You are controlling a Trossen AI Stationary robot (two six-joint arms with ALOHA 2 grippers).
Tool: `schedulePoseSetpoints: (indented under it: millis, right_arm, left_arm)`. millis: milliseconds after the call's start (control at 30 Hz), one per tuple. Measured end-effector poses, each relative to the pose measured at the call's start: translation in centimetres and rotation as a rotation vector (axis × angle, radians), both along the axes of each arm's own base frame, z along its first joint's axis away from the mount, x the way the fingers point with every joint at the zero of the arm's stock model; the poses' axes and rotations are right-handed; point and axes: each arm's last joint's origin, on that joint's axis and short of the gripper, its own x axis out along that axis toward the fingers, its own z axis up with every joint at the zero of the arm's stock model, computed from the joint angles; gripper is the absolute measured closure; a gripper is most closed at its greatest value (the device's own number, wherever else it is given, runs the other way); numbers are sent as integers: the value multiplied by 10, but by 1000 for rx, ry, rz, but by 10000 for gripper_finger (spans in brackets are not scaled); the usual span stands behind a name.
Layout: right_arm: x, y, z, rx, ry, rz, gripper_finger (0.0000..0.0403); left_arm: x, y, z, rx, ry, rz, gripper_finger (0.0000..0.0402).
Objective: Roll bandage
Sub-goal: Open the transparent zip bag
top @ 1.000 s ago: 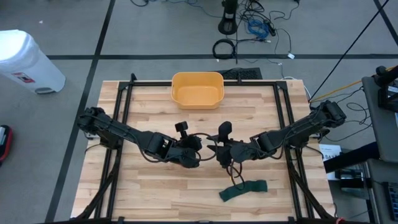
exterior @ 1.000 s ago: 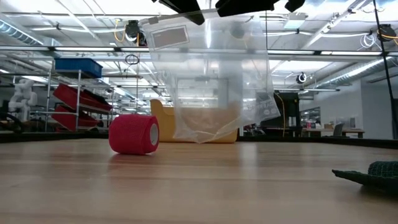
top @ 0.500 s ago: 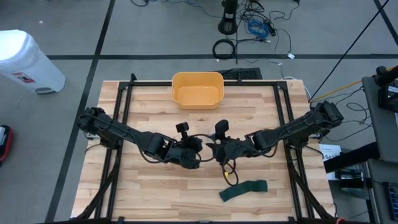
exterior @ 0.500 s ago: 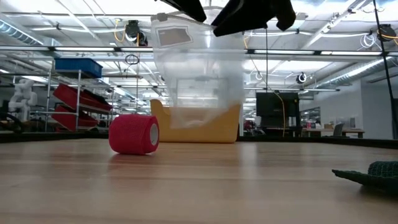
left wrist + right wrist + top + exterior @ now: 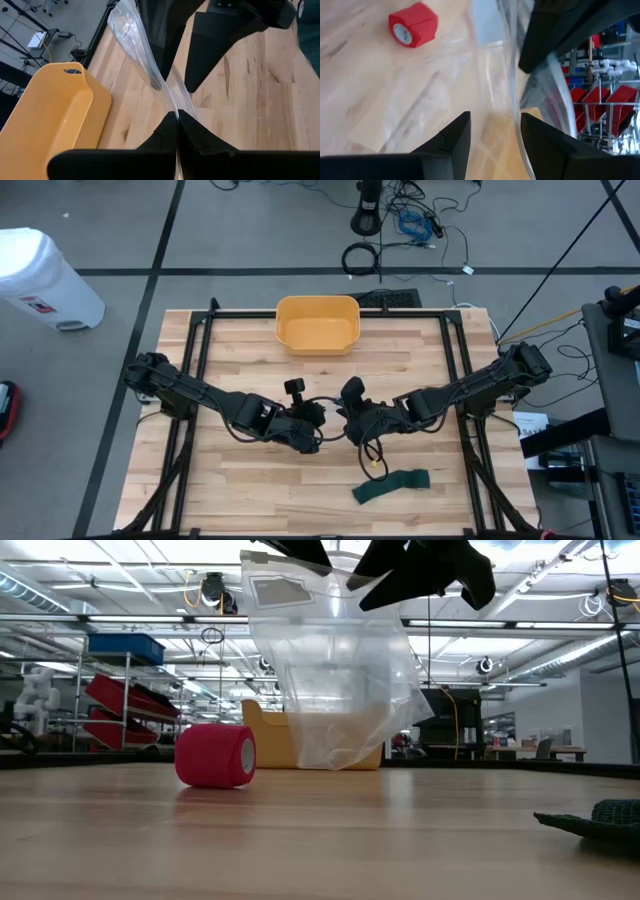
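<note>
A clear plastic bag (image 5: 335, 690) hangs above the middle of the table, its bottom clear of the wood. My left gripper (image 5: 177, 116) is shut on its top edge. My right gripper (image 5: 495, 127) is open at the bag's mouth, with the rim (image 5: 512, 85) running between its fingers. A red bandage roll (image 5: 215, 755) stands on the table to the bag's left in the low view and also shows in the right wrist view (image 5: 412, 25). In the high view both grippers (image 5: 318, 422) (image 5: 347, 408) meet at the table's middle, and the roll is hidden there. My left gripper pinches the bag's top edge (image 5: 170, 97) between its two fingers, slanting downward from the table's left. The bag hangs below, lifted clear of the table. My right gripper has a finger (image 5: 545, 145) on each side of the rim. Whether they touch the plastic, I cannot tell.
A yellow bin (image 5: 317, 323) stands at the table's far edge, behind the bag. A dark green bandage strip (image 5: 392, 485) lies flat near the front right. Black frame rails (image 5: 200, 350) run along the table's left and right sides.
My right gripper has rolled about its own axis at the bag's top and edged toward my left gripper. The bag's body drew narrow, then bulged out to its right side again, while its top edge stayed in my left gripper.
</note>
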Motion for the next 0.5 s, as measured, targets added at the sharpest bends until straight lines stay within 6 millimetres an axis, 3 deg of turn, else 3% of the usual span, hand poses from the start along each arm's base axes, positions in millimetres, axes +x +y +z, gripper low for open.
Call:
schedulePoseSetpoints:
  millis: [300,500]
  right_arm:
    - [-3,-1,-4,-17,61,16,245]
    - [0,0,0,-7,6,6,256]
  left_arm:
    - [3,-3,3,26,-23,-42,400]
    - [6,-8,7,-5,-55,-121,400]
